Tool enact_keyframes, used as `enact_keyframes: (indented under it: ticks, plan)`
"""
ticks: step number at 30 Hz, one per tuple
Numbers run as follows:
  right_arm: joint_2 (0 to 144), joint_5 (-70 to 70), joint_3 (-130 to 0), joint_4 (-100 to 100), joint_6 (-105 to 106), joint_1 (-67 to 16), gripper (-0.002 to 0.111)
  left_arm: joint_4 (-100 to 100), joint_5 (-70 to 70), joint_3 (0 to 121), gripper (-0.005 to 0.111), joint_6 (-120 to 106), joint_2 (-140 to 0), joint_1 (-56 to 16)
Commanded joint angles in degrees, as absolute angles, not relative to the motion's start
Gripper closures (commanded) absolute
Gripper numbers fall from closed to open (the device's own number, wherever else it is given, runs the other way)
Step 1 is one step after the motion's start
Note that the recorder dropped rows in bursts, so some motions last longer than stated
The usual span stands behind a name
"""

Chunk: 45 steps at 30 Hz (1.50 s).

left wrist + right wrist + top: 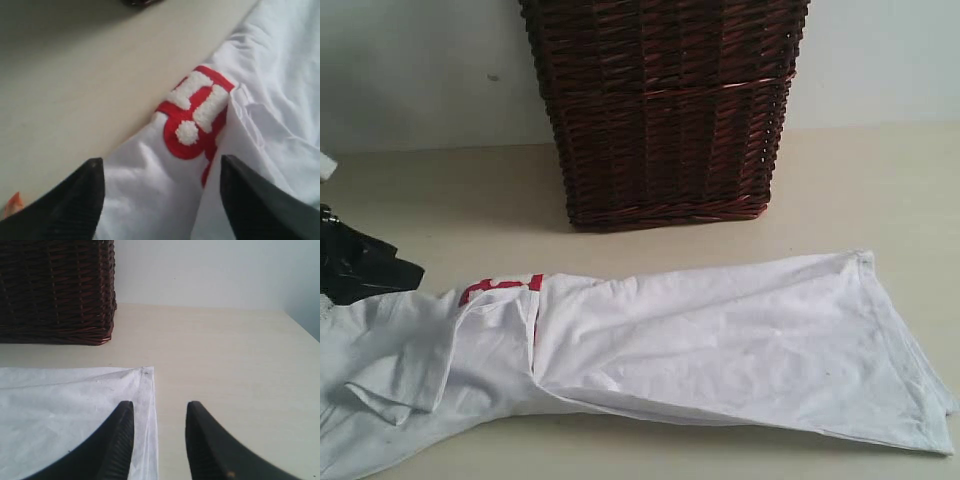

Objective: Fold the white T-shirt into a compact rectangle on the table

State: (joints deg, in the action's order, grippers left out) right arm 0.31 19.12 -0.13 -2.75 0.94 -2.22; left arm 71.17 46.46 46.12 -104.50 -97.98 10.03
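White T-shirt (pixel 700 330) is seen laid as a long, half-folded band across the table (pixel 880 190), near the wicker basket (pixel 660 110). Bare surface is left beside the basket and past the hem. From the left wrist, the left gripper (pixel 162 175) is shown spread above the red lettering (pixel 197 112), gripping nothing, and a loose layer could be dragged. From the right wrist, the right gripper (pixel 159 412) is parted, empty, and held well clear of the shirt.
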Motion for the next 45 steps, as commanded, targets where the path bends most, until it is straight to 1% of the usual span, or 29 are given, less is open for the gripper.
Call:
enact_keyframes:
  ticks: [1,2,4,6,9,14,19,25,29,36,40,42,45]
  plan:
    - [0.0,18.7,0.0,-2.9,1.2,-2.0,0.073,67.6,62.9,46.4,0.049,-102.3,-98.0,9.6]
    - [0.0,18.7,0.0,-2.9,1.2,-2.0,0.073,66.4,68.0,46.4,0.055,-102.3,-98.0,8.9]
    - [0.0,18.7,0.0,-2.9,1.2,-2.0,0.073,65.3,70.0,46.1,0.063,-102.3,-98.0,7.0]
    - [0.0,18.7,0.0,-2.9,1.2,-2.0,0.073,64.0,70.0,45.9,0.063,-101.8,-98.0,4.4]
    - [0.0,18.7,0.0,-2.9,1.2,-2.0,0.073,62.8,63.1,45.3,0.061,-101.4,-98.0,0.3]
    - [0.0,18.7,0.0,-2.9,1.2,-2.0,0.073,61.3,45.7,44.7,0.061,-102.1,-99.3,-5.6]
    - [0.0,18.7,0.0,-2.9,1.2,-2.0,0.073,60.2,33.3,44.7,0.061,-105.1,-101.8,-8.5]
    - [0.0,18.7,0.0,-2.9,1.2,-2.0,0.073,52.3,24.6,44.7,0.061,-96.3,-100.0,-8.5]
    - [0.0,18.7,0.0,-2.9,1.2,-2.0,0.073,51.7,20.6,44.7,0.061,-95.4,-97.9,-8.5]
    - [0.0,18.7,0.0,-2.9,1.2,-2.0,0.073,51.6,19.1,44.7,0.061,-94.3,-96.8,-8.4]
    - [0.0,18.7,0.0,-2.9,1.2,-2.0,0.073,51.6,19.6,44.7,0.061,-91.0,-94.0,-4.7]
    - [0.0,18.7,0.0,-2.9,1.2,-2.0,0.073,51.1,23.5,44.7,0.061,-89.0,-91.0,-0.5]
    - [0.0,18.7,0.0,-2.9,1.2,-2.0,0.073,41.0,41.2,44.8,0.061,-84.4,-88.6,6.5]
